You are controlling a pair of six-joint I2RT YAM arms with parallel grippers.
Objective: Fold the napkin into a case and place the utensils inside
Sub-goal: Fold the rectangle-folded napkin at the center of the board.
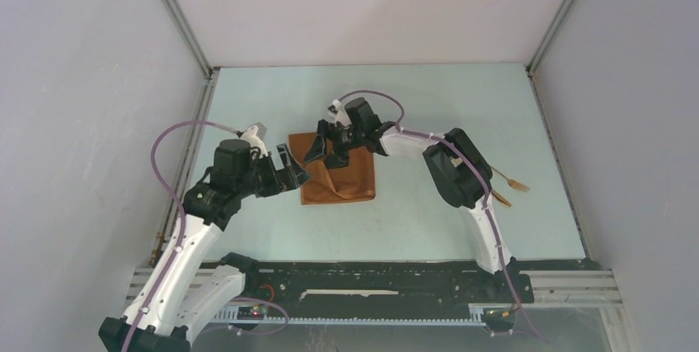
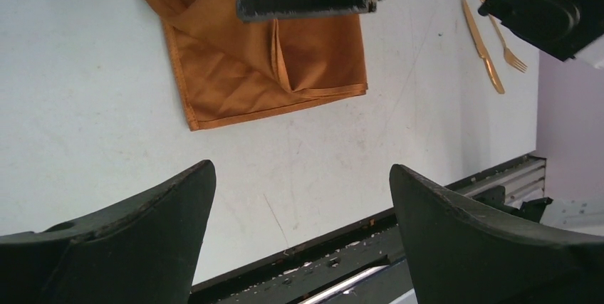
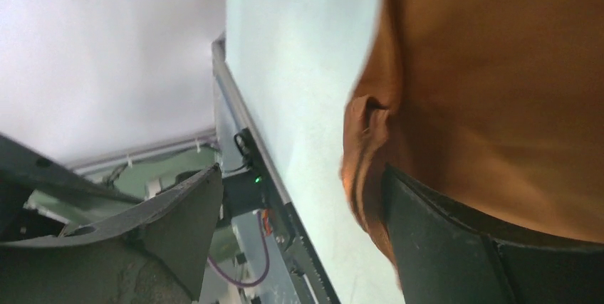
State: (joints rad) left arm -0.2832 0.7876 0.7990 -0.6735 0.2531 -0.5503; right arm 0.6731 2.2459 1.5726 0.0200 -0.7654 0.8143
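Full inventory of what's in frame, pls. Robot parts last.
napkin: 1, rust-orange, partly folded, table centre
utensils: 2, gold, side by side, right side of table
table: 1, pale blue-green
walls: 3, grey-white, left, back, right
cables: purple, along both arms
arms: 2, white and black, bases at near edge
left hand: black, open, by napkin's left edge
right hand: black, open, over napkin's far-left part, cloth against one finger

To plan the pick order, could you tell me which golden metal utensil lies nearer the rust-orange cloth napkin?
The plain, tineless golden utensil; the golden fork with tines lies just beyond it, farther from the rust-orange napkin.
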